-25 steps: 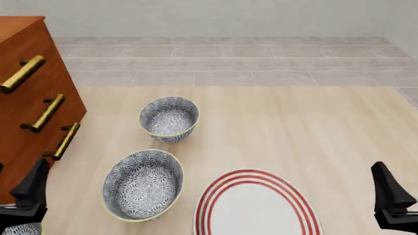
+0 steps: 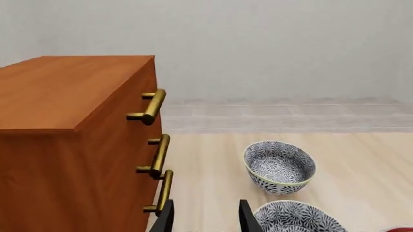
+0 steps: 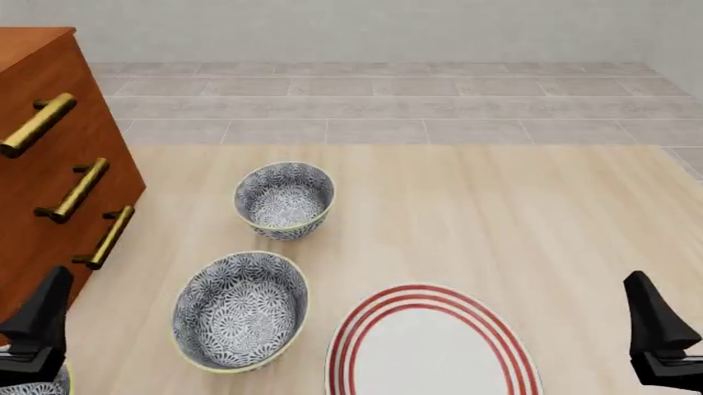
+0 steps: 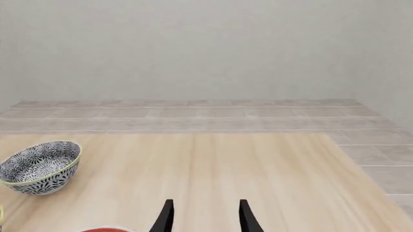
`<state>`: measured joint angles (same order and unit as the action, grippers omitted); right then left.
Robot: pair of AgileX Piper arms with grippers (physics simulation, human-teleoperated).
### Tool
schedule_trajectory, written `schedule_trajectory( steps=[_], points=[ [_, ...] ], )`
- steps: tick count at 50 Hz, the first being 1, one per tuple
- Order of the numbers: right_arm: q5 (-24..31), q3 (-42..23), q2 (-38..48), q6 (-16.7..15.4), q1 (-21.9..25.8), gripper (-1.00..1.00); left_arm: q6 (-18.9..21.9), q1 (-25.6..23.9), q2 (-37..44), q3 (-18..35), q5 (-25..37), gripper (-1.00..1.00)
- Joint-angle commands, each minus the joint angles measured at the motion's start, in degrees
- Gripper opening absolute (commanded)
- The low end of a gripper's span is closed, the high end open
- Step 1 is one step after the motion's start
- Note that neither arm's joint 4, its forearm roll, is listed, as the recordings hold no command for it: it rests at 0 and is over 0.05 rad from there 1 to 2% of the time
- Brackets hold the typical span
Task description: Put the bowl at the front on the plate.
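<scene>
Beside plate (image 3: pixel 432 346), front bowl (image 3: pixel 240 310); pincers apart.

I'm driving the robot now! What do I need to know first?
Left pincer: open, empty, at the near left.
Right pincer: open, empty, at the near right.
Bowl: nearest the arms, only a sliver showing under the left pincer.
Plate: near middle of the table, nothing on its visible part.
Done: nothing yet.
Left: grasp the bowl, set it on the plate.
</scene>
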<state>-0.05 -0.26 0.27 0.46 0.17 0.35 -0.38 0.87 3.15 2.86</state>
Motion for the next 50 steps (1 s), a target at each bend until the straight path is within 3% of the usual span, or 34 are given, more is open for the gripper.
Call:
schedule_trajectory(
  steps=[1, 15, 26, 50],
  points=[
    [0.02, 0.02, -0.07, 0.42, -0.02, 1.0, 2.31, 0.1, 0.07, 5.68, 7.68, 1.0],
    [0.04, 0.08, 0.34, 0.12, -0.18, 1.0, 4.07, -0.92, 5.55, 14.85, 21.21, 1.0],
    [-0.07, 0.05, 0.66, -0.36, 0.09, 1.0, 1.82, -0.41, 6.4, 19.26, 31.08, 1.0],
    [-0.72, 0.08, 1.28, 0.25, -0.12, 1.0, 1.24, 3.55, 2.61, 13.36, 40.03, 1.0]
  ],
)
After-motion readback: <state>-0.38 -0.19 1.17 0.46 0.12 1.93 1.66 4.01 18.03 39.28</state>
